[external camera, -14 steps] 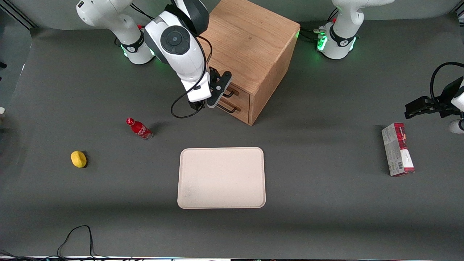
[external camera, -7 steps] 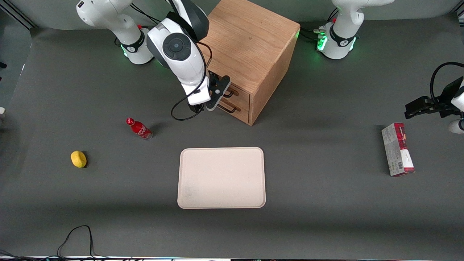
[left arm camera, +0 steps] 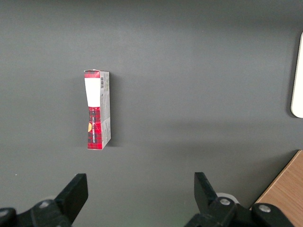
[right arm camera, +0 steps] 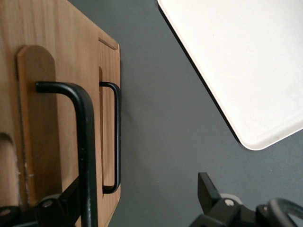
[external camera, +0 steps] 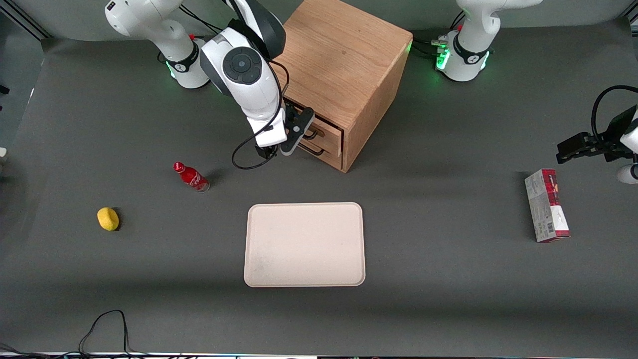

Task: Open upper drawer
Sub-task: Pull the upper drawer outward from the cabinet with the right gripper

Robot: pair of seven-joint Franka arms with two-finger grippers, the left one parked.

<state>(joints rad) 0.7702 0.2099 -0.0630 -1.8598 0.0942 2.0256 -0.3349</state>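
1. I see the upper drawer (external camera: 326, 130) as the topmost of two in the light oak cabinet (external camera: 344, 65), its front wood-grained.
2. Its black wire bar handle (right arm camera: 83, 142) sits on a rounded wooden backing strip, standing off the front.
3. From the front camera, I cannot tell whether it is shut flush or pulled out slightly.
4. The gripper (external camera: 294, 133) is right at that handle, which runs between the spread jaws in my wrist camera.

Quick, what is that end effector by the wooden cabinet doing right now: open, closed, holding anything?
Right arm's end effector: open, holding nothing, its fingers straddling the upper drawer's handle.
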